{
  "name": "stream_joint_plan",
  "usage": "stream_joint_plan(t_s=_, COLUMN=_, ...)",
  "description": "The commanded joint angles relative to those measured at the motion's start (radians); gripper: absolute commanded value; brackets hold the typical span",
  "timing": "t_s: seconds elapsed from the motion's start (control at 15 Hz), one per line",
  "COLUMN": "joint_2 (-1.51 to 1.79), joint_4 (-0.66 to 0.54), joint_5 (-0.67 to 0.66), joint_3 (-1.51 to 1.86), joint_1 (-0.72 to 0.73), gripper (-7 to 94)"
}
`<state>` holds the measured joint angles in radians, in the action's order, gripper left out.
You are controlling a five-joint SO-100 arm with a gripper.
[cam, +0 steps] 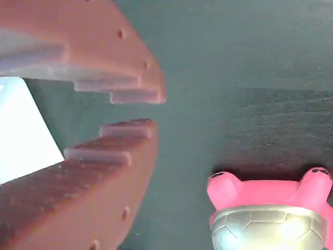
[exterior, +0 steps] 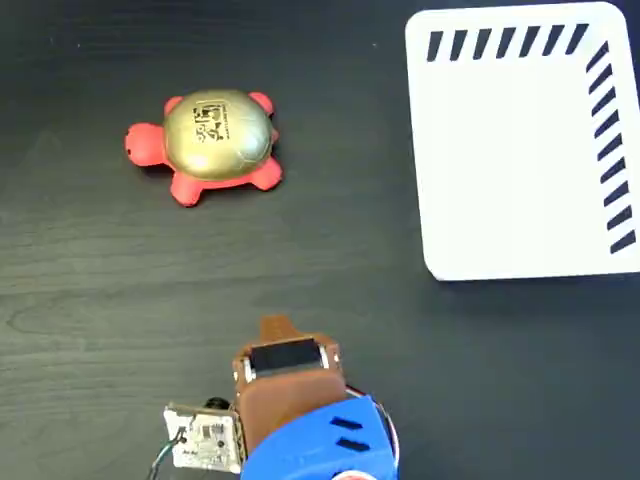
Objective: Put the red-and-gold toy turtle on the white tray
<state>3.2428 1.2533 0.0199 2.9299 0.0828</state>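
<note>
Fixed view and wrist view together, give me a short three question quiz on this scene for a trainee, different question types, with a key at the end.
1. True or false: the red-and-gold toy turtle already lies on the white tray.
2. Multiple choice: in the fixed view, where is the turtle relative to the tray? A) to its left, B) to its right, C) on top of it.
3. Short answer: in the wrist view, is the gripper holding anything?

Key
1. False. The turtle sits on the dark table, apart from the tray.
2. A.
3. No. Only bare table shows in the narrow gap between its fingertips; the turtle lies off to the lower right.
</note>
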Motion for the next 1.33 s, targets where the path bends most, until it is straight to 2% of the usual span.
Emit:
stream_joint_plan(t_s=0.0, joint_2=0.011, joint_4=0.008, joint_5=0.008, joint_3=-0.003, joint_1=0.014, gripper=0)
stream_joint_plan(t_s=1.27, joint_2=-0.003, joint_4=0.003, joint_5=-0.012, joint_3=-0.006, joint_1=0.034, gripper=0)
